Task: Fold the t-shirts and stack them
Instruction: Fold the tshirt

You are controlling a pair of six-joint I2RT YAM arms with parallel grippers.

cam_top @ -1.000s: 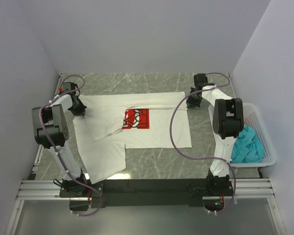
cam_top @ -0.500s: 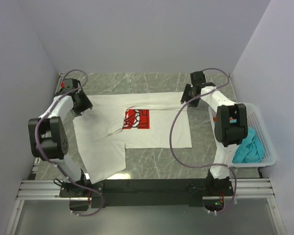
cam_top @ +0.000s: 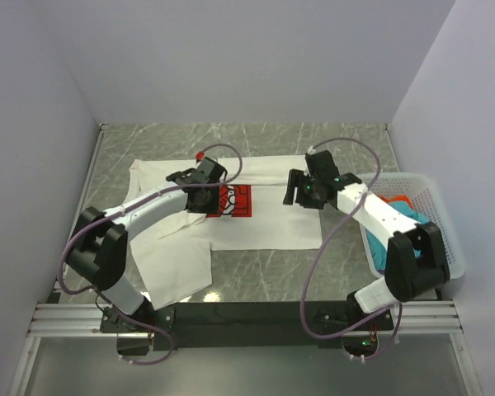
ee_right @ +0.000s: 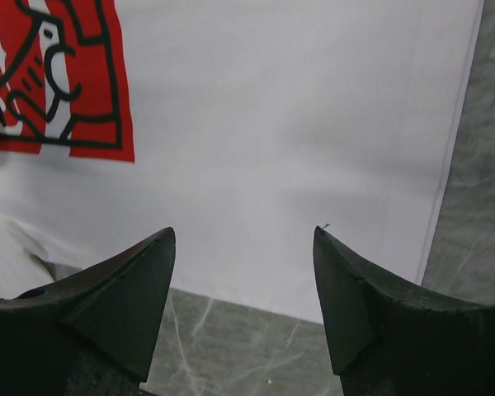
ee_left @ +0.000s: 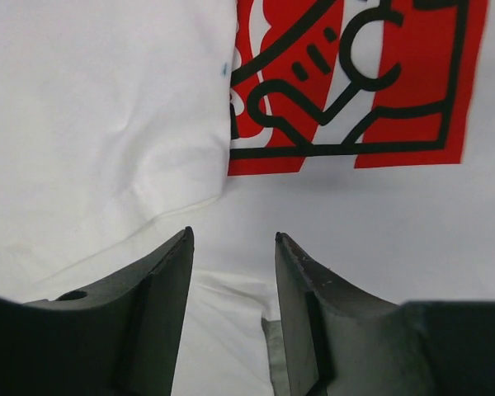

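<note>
Shirt [cam_top: 268, 223], white: far corners just let go, lies spread. Left gripper [ee_left: 232, 239], right gripper [ee_right: 244, 233]: jaws apart, empty, drawn inward above it, print [ee_left: 355, 82] ahead. Fold likely next.

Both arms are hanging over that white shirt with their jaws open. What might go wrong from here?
1. The white t-shirt lies rumpled, with a flap covering one edge of the red print under the left jaws; a pinch there might catch only one layer and fold crooked.
2. Its near-left corner lies close to the left arm's base and might snag when pulled.
3. The right arm's purple cable hangs over the shirt's edge and might drag it.
</note>
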